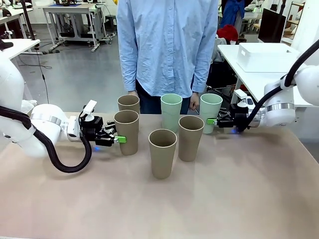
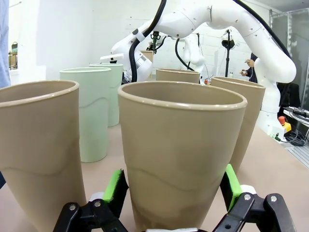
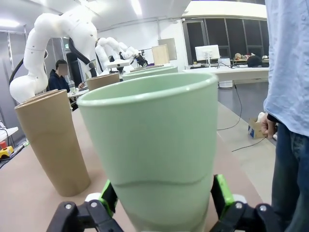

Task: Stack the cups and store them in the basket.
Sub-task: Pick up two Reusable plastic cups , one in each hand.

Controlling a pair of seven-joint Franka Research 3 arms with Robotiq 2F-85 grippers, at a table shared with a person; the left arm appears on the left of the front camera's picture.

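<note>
With the cups (image 1: 162, 152) upright on the table (image 1: 149, 209), the left gripper (image 1: 117, 139) gapes around a tan cup (image 1: 126, 130) and the right gripper (image 1: 211, 121) around a mint cup (image 1: 211, 110); light, stiff and smooth, they'd want a pinch low down.

The left arm (image 1: 45, 129) reaches in low from the tabletop's (image 1: 239, 199) left edge with its wrist level. The left gripper (image 1: 113, 139) has its jaws spread wide astride a tan cup (image 1: 127, 130). The right arm (image 1: 281, 112) comes in level from the right edge, near the far edge. The right gripper (image 1: 214, 121) is likewise spread wide astride a mint cup (image 1: 210, 107).
</note>
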